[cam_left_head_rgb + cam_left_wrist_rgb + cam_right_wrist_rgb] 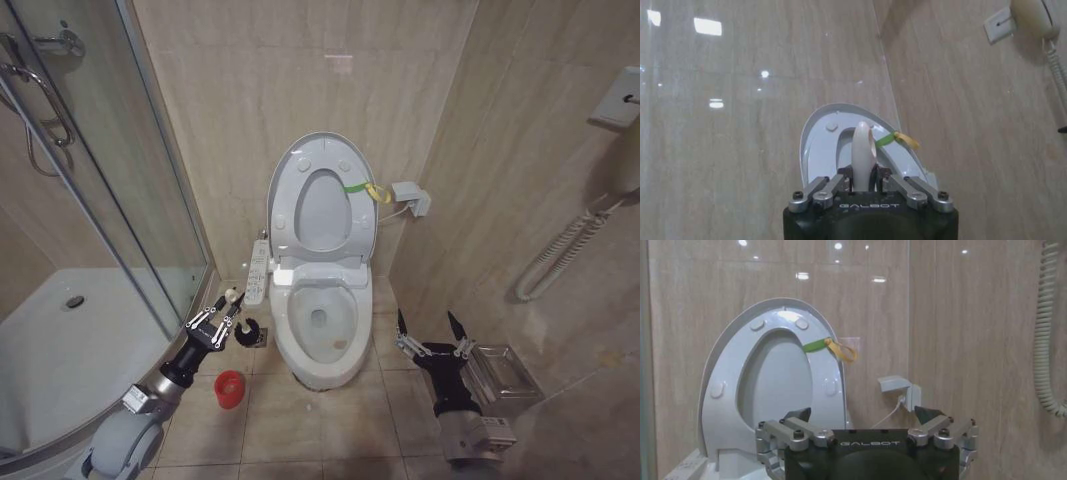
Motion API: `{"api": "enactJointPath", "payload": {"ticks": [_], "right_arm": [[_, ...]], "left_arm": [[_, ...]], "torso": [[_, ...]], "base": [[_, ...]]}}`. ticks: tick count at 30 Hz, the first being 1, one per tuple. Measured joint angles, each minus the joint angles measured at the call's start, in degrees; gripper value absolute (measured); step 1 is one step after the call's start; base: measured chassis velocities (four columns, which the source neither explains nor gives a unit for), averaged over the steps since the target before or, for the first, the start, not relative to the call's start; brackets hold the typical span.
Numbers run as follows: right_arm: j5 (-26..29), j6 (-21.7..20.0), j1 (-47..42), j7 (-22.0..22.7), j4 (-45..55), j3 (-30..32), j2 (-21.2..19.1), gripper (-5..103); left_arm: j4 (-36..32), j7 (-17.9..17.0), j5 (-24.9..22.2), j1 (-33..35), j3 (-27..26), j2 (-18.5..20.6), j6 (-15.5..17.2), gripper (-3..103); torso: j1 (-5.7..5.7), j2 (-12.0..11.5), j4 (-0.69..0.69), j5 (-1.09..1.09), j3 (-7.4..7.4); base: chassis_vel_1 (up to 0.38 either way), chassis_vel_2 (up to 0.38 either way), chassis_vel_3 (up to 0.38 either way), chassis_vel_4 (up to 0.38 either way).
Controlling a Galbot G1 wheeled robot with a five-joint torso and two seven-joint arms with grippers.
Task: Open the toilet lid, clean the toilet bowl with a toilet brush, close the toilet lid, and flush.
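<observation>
Standing clamped between left jaws: toilet brush (862,150)

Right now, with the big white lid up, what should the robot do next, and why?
Probably swing the left gripper, shut on the pale-handled toilet brush, over the open white ceramic toilet bowl: the glossy white toilet lid stands raised, and the brush is beside the bowl.

The glossy white toilet lid (322,205), banded yellow-green at one edge, is raised upright against the wall with the ring seat, the white toilet bowl (320,320) is left open below it, and the pale-handled toilet brush (238,312) is held beside the bowl.
</observation>
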Motion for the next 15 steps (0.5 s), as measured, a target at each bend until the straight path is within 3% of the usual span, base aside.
{"api": "enactJointPath", "payload": {"ticks": [5, 15], "right_arm": [[0.00, 0.00, 0.00, 0.00, 0.00, 0.00, 0.00, 100], [0.00, 0.00, 0.00, 0.00, 0.00, 0.00, 0.00, 100]], "left_arm": [[0.21, 0.46, -2.48, -3.21, 2.21, 0.71, -0.34, 21], [-5.76, 1.71, -5.77, -5.76, 5.08, 2.83, 0.96, 21]], "torso": [[0.00, 0.00, -0.02, 0.00, 0.00], [0.00, 0.00, 0.01, 0.01, -0.01]], "base": [[0.000, 0.000, 0.000, 0.000], [0.000, 0.000, 0.000, 0.000]]}}
